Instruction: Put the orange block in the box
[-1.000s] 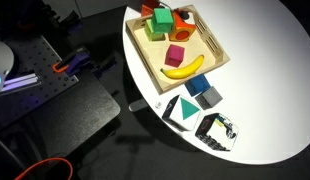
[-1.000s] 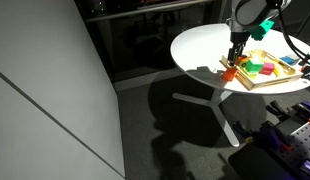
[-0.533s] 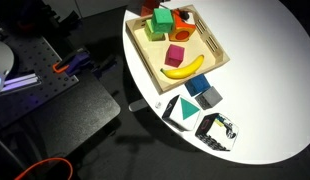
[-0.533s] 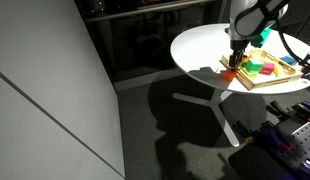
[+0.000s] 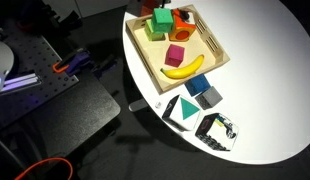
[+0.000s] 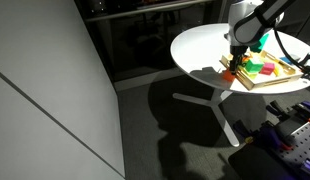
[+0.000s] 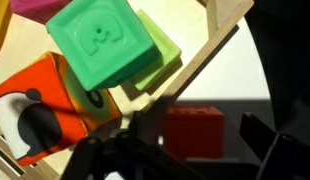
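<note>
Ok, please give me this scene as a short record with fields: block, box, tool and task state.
orange block: outside the box, just beyond its rim
box: holds green cube, magenta cube, banana
tool: low over the box corner, fingers on either side of the orange block; grip not clear
task state: orange block not yet in the box

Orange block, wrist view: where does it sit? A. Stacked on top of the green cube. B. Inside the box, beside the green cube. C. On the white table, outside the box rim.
C: in the wrist view the orange block rests on the white table, on the far side of the box rim from the green cube.
</note>
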Tool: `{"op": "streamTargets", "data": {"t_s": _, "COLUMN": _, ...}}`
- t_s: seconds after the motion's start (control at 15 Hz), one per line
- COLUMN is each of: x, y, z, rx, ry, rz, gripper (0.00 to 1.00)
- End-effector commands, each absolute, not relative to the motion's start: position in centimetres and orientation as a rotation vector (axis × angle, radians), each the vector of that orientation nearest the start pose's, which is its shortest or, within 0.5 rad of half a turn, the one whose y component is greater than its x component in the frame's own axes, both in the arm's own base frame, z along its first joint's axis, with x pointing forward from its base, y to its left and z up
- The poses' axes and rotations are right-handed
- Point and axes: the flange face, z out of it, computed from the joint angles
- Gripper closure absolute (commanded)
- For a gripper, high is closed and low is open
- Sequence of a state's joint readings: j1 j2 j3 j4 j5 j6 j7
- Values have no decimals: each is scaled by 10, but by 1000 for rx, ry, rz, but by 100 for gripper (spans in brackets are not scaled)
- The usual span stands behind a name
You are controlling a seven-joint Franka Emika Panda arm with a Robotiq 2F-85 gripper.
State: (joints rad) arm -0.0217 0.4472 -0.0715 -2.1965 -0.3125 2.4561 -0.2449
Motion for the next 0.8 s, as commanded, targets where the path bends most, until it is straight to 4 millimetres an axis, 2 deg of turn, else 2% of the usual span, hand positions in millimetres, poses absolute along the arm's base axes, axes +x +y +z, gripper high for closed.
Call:
{"op": "streamTargets", "data": {"t_s": 0.0, "x": 540, "y": -56, "z": 158, "rx": -3225, "ry": -720, "rz": 357, "gripper": 0}}
{"op": "streamTargets", "data": {"t_s": 0.27, "x": 548, "y": -56, "z": 152, "rx": -3226, "ry": -717, "rz": 367, "gripper": 0}}
{"op": "streamTargets", "data": {"t_s": 0.33, "x": 550, "y": -57, "z": 150, "rx": -3228, "ry": -717, "rz": 369, "gripper": 25}}
{"op": "streamTargets", "data": {"t_s": 0.47, "x": 554, "y": -57, "z": 148, "rx": -3230, "ry": -712, "rz": 373, "gripper": 34}}
{"op": "streamTargets", "data": {"t_s": 0.73, "x": 559, "y": -59, "z": 151, "rx": -3236, "ry": -698, "rz": 372, "gripper": 67}}
